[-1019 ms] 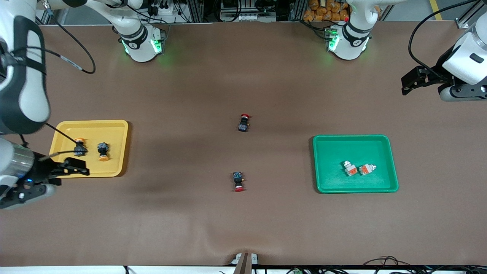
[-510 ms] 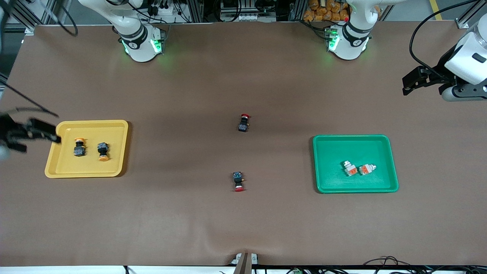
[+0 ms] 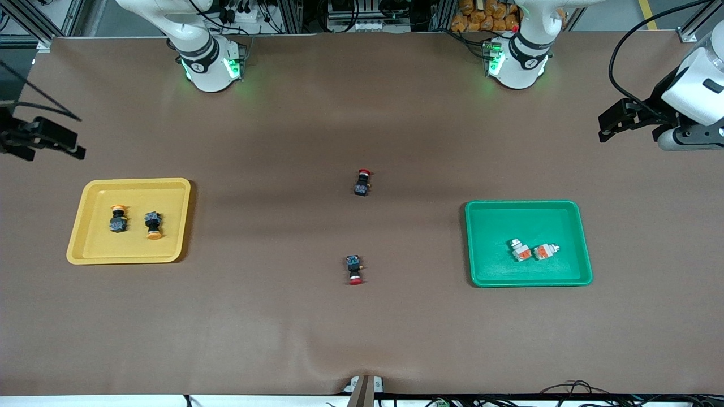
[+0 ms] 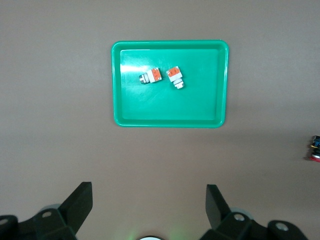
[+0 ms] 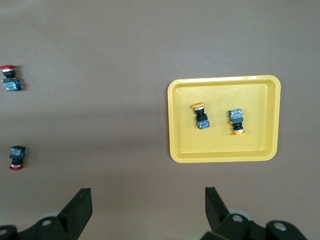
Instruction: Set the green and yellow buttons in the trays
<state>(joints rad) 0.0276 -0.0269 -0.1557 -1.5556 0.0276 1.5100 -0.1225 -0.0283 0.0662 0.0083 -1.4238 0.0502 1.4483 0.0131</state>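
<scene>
Far left of the front view, upper part: the right gripper (image 3: 54,141) hangs above bare table beside the table's edge, fingers spread apart, holding nothing; its wrist view confirms the empty gap. Below it in the frame, the yellow tray (image 3: 175,223) holds both yellow-capped buttons (image 3: 117,219) (image 3: 153,225), lying on their sides, close together but apart, well inside the rim. At frame centre two red-capped buttons (image 3: 362,182) (image 3: 354,269) lie on the open table (image 3: 362,339), well apart from each other and from both trays. To the right, the green tray (image 3: 486,271) carries the two white-and-orange buttons (image 3: 520,250) (image 3: 546,251), touching or nearly so, near the tray's middle. Upper right, the left gripper (image 3: 613,125) hangs over the table near its edge, fingers also spread wide and empty. By my judgement the sorting looks complete. Risks: a further reach could mistake a red-capped button for a task piece, or a low sweep could clip a tray rim and shift the tray. Both grippers sit close to the table's ends, so outward room is scant; the broad centre and the lower part of the frame offer ample room.
</scene>
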